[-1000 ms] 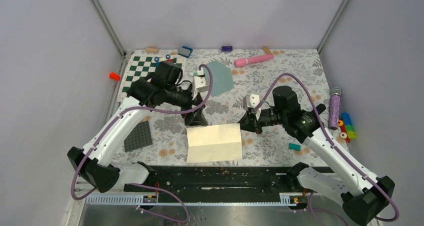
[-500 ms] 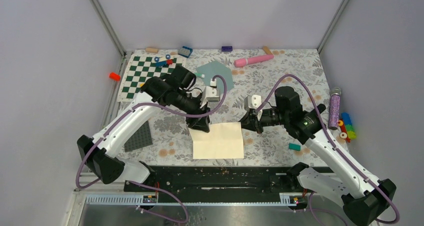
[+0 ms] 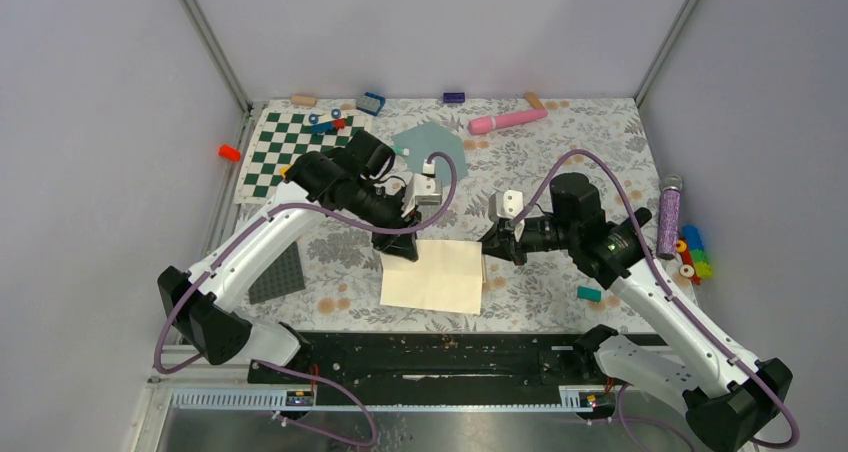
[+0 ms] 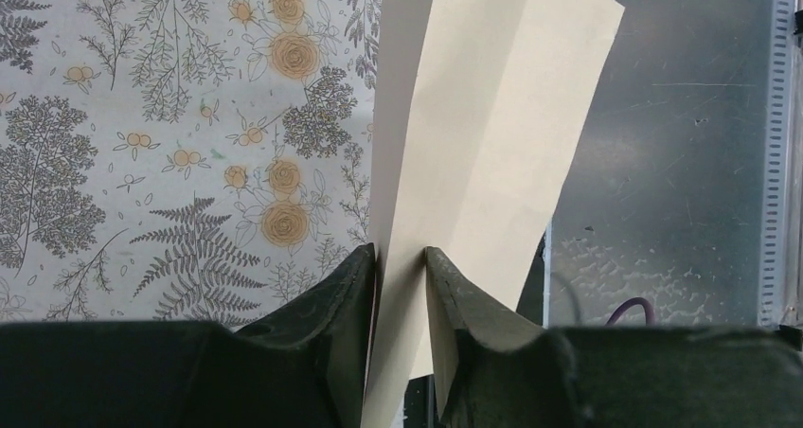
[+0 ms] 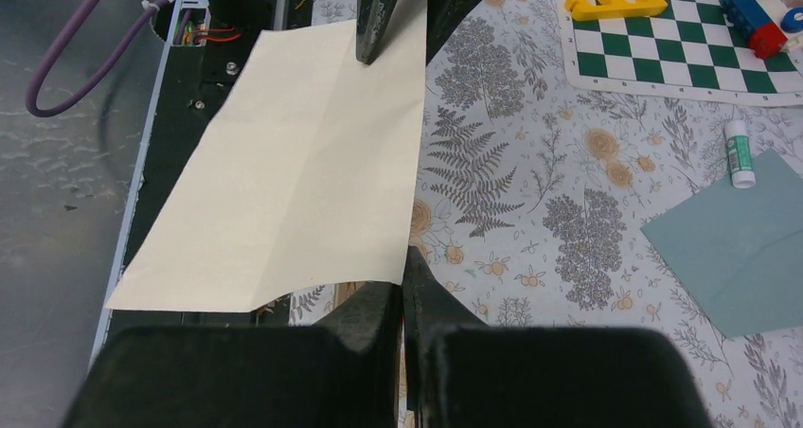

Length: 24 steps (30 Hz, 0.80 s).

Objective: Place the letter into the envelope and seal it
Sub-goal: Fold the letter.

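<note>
The letter (image 3: pixel 432 277), a cream creased sheet, is held up off the floral cloth by its back edge. My left gripper (image 3: pixel 402 252) is closing on its back-left corner. In the left wrist view the jaws (image 4: pixel 401 253) are drawn in on the letter (image 4: pixel 483 134), with paper against both fingers. My right gripper (image 3: pixel 487 255) is shut on the back-right corner, and the letter (image 5: pixel 303 182) meets the closed tips (image 5: pixel 405 258). The grey-teal envelope (image 3: pixel 445 144) lies flat behind the left arm, and the envelope (image 5: pixel 748 243) is partly out of frame in the right wrist view.
A chequered board (image 3: pixel 290 142) with small toys lies back left, and a dark studded plate (image 3: pixel 277 272) front left. A glue stick (image 5: pixel 740 153) rests by the envelope. A pink cylinder (image 3: pixel 507 121), a glitter tube (image 3: pixel 668 217) and a teal block (image 3: pixel 588 293) are further right. A black rail (image 3: pixel 440 357) runs along the front.
The left arm shifted a little, and its jaws narrowed onto the letter's back-left corner. The letter went from a raised fold to a flatter sheet. The right gripper kept its hold.
</note>
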### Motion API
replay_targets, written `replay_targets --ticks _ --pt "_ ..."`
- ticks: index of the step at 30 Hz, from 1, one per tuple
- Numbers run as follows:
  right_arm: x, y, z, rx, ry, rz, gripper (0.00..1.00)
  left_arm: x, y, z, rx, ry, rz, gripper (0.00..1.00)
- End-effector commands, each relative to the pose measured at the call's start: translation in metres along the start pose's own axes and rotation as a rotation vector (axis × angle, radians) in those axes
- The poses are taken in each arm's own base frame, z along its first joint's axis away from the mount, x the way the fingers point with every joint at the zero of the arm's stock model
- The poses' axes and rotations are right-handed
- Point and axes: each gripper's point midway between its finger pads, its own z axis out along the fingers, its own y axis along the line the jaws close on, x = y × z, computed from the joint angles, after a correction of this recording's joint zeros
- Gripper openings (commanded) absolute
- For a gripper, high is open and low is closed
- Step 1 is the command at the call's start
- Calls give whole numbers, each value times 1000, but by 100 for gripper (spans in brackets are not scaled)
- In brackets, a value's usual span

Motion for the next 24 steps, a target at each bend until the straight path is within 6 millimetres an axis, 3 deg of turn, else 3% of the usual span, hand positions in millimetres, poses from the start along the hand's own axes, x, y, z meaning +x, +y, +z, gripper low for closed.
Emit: replay_targets --ticks 1,3,5,6,9,11,12,16,17,20,24 --pt "-3 -5 -3 29 -9 -44 0 -14 -4 -10 -23 -34 85 29" --pt "-3 -5 -4 32 -8 -44 0 -14 -5 -11 -20 -34 91 26" --pt "-3 -5 -4 36 -8 -46 0 -14 -6 -12 -23 -34 93 5" --pt "-3 -6 -4 37 -7 -47 0 -14 -5 -12 -24 -35 92 0" --pt "-3 -6 -5 41 -6 -50 0 -13 -6 -12 -25 -33 91 0" --pt "-4 -7 -5 48 -5 -54 5 -13 -6 -12 -26 -33 92 0" --pt "-3 -8 -6 51 -5 -56 12 -14 -6 -13 -28 -35 93 0" --pt "-1 -14 -9 94 19 -71 85 -14 -3 -15 -53 -29 98 0" --pt "1 -17 -12 110 39 -90 97 -15 -1 -17 -69 -26 102 0" --pt "2 -21 -27 158 108 -140 100 -21 10 -26 -163 -27 105 0" --pt "-1 -8 -46 144 164 -189 100 -29 33 -43 -346 -37 84 0"
